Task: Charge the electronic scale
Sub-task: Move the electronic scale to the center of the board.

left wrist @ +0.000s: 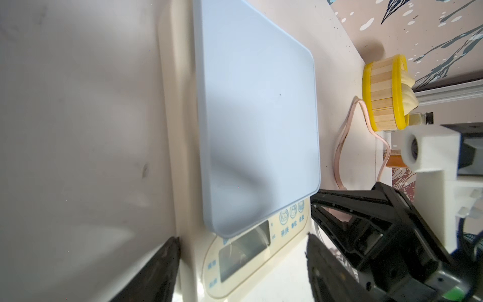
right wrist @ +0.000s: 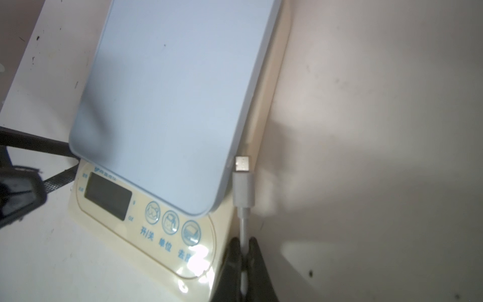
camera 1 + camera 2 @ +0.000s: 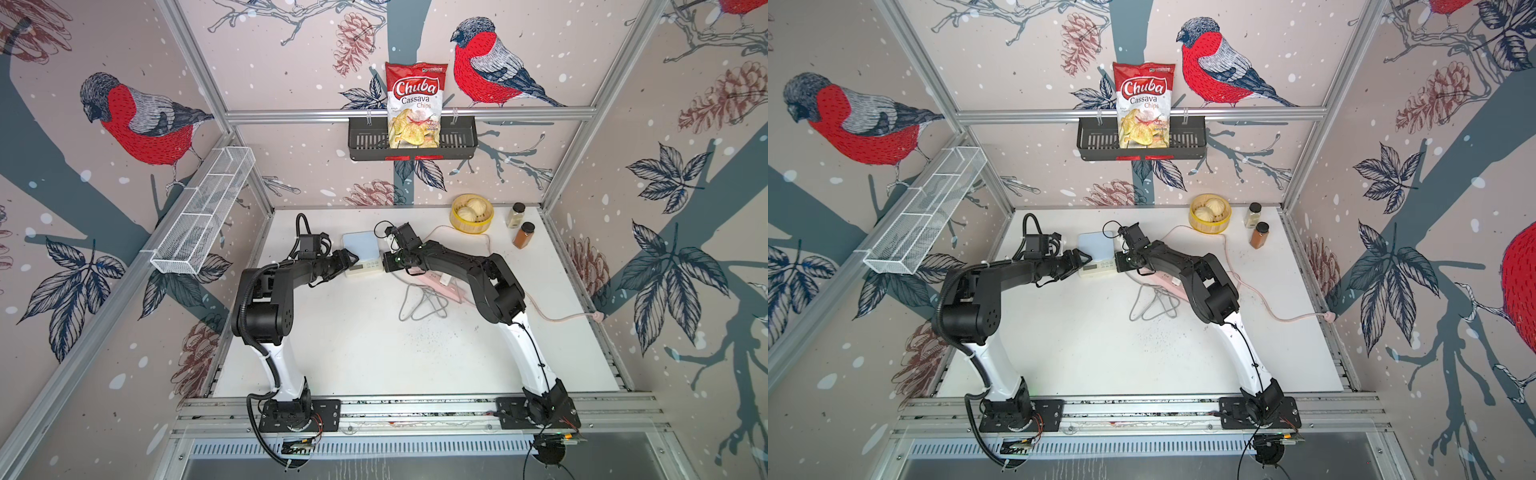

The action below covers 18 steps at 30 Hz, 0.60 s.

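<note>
The left gripper (image 1: 243, 243) stands spread wide at the left side of the electronic scale (image 3: 360, 246), by its display end. I cannot tell whether its fingers touch the scale. It reaches the scale from about 8 o'clock. The right gripper (image 2: 244, 245) is pressed together on a thin white cable (image 2: 243, 227), pinching it just behind the plug (image 2: 243, 183). The plug's bare metal tip lies just beside the scale's 3 o'clock side, under the edge of the pale blue top and outside the body. Taking the white table (image 3: 353, 353) as a clock face with 12 at the back wall, the scale lies flat at about 11 o'clock, its display strip turned toward 6. In both top views a yellow steamer basket (image 3: 471, 214) with buns sits at 1 o'clock, and two spice jars (image 3: 525, 235) stand just beyond it toward 2. A pink power strip (image 3: 436, 286) lies partly under the right arm, toward 3 o'clock from the centre. Loose grey cable loops (image 3: 419, 305) lie just beside the strip on its 6 o'clock side. On the back wall at 12, a black basket (image 3: 365, 143) holds a chips bag (image 3: 415, 95).
</note>
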Motion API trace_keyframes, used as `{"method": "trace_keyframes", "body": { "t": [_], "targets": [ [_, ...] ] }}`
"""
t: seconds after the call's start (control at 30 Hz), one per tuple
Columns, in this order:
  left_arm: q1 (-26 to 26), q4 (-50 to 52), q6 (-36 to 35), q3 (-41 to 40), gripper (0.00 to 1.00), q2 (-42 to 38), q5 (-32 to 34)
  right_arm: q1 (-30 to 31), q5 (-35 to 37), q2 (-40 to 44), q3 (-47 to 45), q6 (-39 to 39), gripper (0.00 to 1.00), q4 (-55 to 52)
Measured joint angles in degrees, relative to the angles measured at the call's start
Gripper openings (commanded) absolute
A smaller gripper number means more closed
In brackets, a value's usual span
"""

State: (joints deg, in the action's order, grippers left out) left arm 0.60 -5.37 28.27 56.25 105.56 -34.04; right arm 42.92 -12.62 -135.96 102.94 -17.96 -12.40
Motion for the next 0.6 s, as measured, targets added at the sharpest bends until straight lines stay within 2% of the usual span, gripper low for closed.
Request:
{"method": "trace_keyframes", "body": {
  "t": [0.2,0.37,0.47,0.6],
  "targets": [
    [0.02,0.22,-0.42,-9.66,0.72,-9.86,1.25,4.81,1.07,9.35,-15.17,-1.73,0.00,2.93],
    [0.28,6.27,-3.23,-15.39,0.76,-18.51,1.68,7.28,1.20,16.68,-25.92,-5.16,0.00,5.73],
    [-0.13,9.60,-4.87,-15.61,0.78,-21.03,3.08,6.34,4.20,19.47,-29.20,-8.07,0.00,5.88],
    [-1.07,13.14,-7.74,-11.78,0.78,-19.19,4.13,4.39,8.15,21.97,-30.99,-10.86,0.00,5.53]
  ]
}}
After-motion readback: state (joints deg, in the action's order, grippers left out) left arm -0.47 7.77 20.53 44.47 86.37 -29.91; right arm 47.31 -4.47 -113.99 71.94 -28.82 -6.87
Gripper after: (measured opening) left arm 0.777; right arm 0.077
